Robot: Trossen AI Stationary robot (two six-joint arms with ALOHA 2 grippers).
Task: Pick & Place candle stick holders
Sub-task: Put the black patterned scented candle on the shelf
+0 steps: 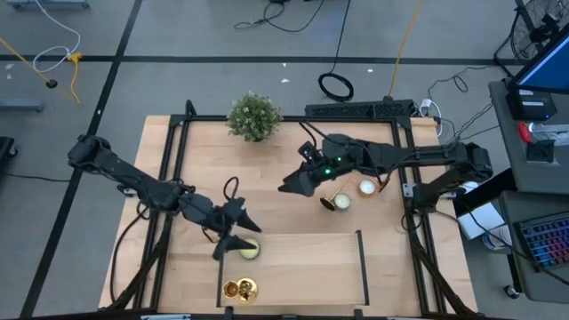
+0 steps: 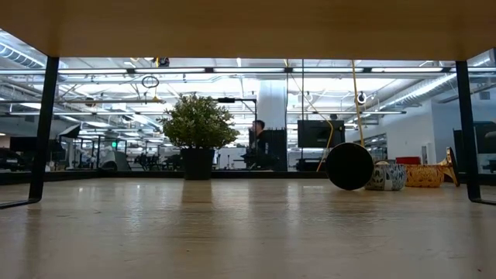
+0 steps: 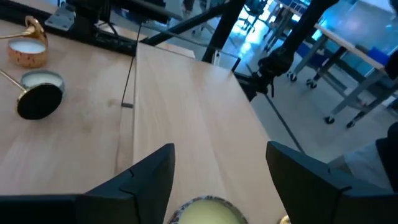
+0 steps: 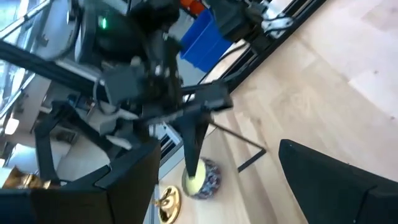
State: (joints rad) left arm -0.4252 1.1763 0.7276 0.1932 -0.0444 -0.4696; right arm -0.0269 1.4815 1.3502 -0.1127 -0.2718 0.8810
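Your left gripper [image 1: 242, 233] straddles a pale candle pot [image 1: 250, 250] with jaws spread, holding nothing. Your right gripper [image 1: 291, 186] is moving, open, mid-table. Some of the gold candle stick holders [image 1: 239, 289] sit near-left, apparently already placed.

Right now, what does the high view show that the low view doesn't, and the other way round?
Only the high view shows the two arms. The left gripper is open beside a pale-topped jar, and the right gripper is open over mid-table. It also shows a gold candlestick holder near the front edge. Only the low view shows the room behind the table, with a person in it. Both show the potted plant and the wooden table.
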